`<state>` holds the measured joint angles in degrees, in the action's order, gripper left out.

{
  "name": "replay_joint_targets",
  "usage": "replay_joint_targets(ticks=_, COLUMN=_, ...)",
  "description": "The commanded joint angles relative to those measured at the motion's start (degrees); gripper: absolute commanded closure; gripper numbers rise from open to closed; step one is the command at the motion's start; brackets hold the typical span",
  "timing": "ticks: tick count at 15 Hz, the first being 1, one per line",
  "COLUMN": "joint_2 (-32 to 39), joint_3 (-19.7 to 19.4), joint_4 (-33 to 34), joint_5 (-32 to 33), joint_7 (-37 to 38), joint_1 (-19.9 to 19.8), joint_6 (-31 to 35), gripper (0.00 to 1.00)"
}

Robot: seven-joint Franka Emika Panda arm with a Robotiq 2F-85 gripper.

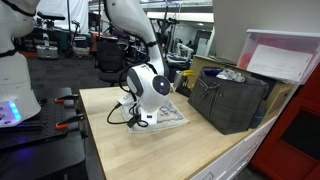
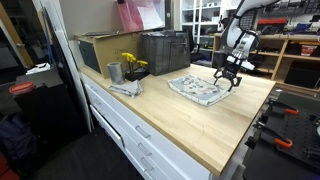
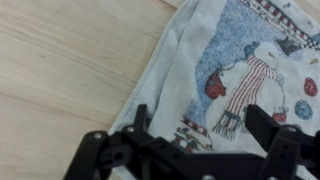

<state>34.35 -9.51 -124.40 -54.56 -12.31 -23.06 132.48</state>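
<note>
A folded cloth printed with a snowman in a striped scarf (image 3: 235,75) lies flat on the light wooden table (image 3: 70,70). It also shows in both exterior views (image 1: 165,115) (image 2: 200,90). My gripper (image 3: 200,125) hangs just above the cloth's edge with both black fingers spread wide and nothing between them. In the exterior views the gripper (image 1: 140,118) (image 2: 228,78) points down over one end of the cloth.
A dark crate (image 1: 232,100) (image 2: 165,52) stands on the table near the cloth. A metal cup, yellow-handled tools and a grey rag (image 2: 125,88) sit further along. A clamp (image 1: 65,100) lies on the neighbouring black bench.
</note>
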Motion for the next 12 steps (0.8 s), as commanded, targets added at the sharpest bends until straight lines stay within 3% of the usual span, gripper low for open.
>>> replay_joint_targets(ticks=1, joint_2=0.81, joint_3=0.12, joint_4=0.39, joint_5=-2.46, joint_7=-0.68, joint_1=0.76, joint_6=2.37, gripper=0.0)
replay_joint_targets(ticks=12, joint_2=0.26, joint_3=0.44, joint_4=5.09, joint_5=-2.7, joint_7=0.14, joint_1=2.13, joint_6=4.75, gripper=0.0)
